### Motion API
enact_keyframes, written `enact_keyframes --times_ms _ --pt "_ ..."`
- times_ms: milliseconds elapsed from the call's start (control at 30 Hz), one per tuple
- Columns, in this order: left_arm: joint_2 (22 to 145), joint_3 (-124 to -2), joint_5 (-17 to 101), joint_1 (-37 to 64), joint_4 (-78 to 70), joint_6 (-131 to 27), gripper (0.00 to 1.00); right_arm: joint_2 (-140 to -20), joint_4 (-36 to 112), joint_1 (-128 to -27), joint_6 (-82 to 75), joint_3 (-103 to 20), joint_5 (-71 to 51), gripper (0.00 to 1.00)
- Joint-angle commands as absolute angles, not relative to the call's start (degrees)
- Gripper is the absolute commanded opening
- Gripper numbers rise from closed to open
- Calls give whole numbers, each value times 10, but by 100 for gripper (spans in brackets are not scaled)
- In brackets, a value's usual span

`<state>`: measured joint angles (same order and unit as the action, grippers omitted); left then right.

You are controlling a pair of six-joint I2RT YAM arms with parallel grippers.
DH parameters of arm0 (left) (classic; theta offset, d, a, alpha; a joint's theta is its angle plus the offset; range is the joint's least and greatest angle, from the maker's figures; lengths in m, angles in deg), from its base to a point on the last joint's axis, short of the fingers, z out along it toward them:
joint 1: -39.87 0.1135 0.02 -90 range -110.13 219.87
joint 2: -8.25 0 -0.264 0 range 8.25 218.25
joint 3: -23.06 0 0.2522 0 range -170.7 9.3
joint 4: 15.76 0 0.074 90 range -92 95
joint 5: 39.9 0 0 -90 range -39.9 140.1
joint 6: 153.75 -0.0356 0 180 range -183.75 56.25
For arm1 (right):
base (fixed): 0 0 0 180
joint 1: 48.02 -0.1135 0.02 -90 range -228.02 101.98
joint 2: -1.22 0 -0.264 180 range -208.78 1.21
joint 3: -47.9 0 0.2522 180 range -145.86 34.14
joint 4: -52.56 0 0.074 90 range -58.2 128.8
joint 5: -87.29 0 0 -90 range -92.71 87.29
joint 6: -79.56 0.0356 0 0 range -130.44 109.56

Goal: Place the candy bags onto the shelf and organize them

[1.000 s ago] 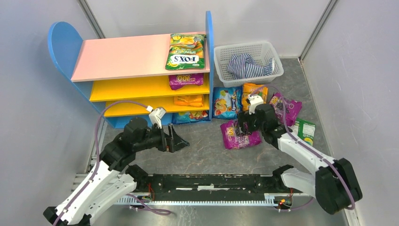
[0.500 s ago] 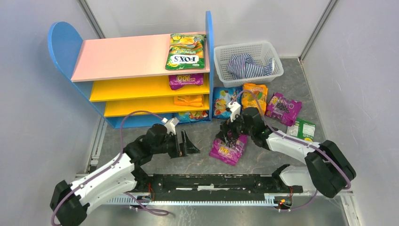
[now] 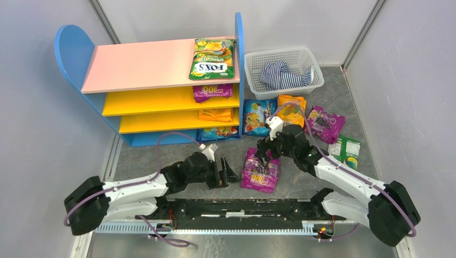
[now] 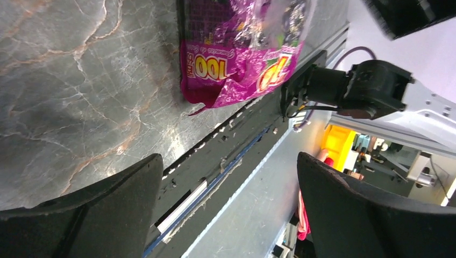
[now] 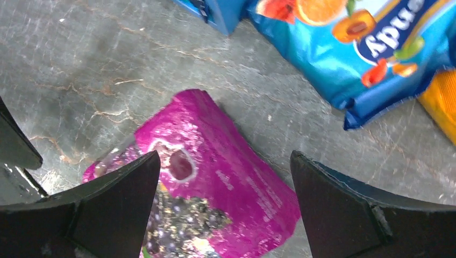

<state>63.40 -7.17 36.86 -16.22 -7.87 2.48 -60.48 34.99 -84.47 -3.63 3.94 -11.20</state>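
Observation:
A purple candy bag [image 3: 260, 170] lies flat on the grey floor between both arms. My right gripper [image 3: 263, 153] hovers open over its far end, the bag [image 5: 226, 183] showing between the fingers [image 5: 107, 209]. My left gripper [image 3: 228, 174] is open just left of the bag, which fills the top of the left wrist view [image 4: 242, 54]; nothing is between its fingers [image 4: 107, 207]. The shelf [image 3: 140, 64] holds a FOX'S bag [image 3: 213, 59] on top, then purple [image 3: 212, 91], orange [image 3: 216, 114] and blue [image 3: 218, 133] bags below. Blue [image 3: 258, 116], orange [image 3: 290, 111], purple [image 3: 323, 122] and green [image 3: 348, 150] bags lie loose.
A white mesh basket [image 3: 253, 75] with a blue-white striped cloth [image 3: 285, 74] stands right of the shelf. Grey walls close in on both sides. The black base rail [image 3: 242, 207] runs along the near edge, close to the purple bag. The blue bag [image 5: 365, 48] lies just beyond my right gripper.
The purple bag slid left and toward the near edge under my right gripper, which has since drawn back a little. My left arm swung right, bringing its open gripper beside the bag.

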Motion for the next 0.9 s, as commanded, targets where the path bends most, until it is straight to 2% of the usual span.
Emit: enact_keyframes --times_ms 0,167,367,433,633,867 --pt "708 -99 392 -199 -163 56 100 -583 396 -779 8 88 -175 98" --pt "809 -138 403 -230 -170 63 89 -580 365 -758 30 109 -155 78" --pt "895 -219 449 -233 -133 26 82 -481 369 -756 95 202 -160 71" --pt "913 -246 468 -224 -91 6 74 -448 391 -758 133 232 -183 69" --pt "924 -266 458 -159 -48 -33 56 -398 437 -764 187 277 -211 71" --pt "839 -262 453 -64 19 -81 55 -432 336 -778 80 198 -142 84"
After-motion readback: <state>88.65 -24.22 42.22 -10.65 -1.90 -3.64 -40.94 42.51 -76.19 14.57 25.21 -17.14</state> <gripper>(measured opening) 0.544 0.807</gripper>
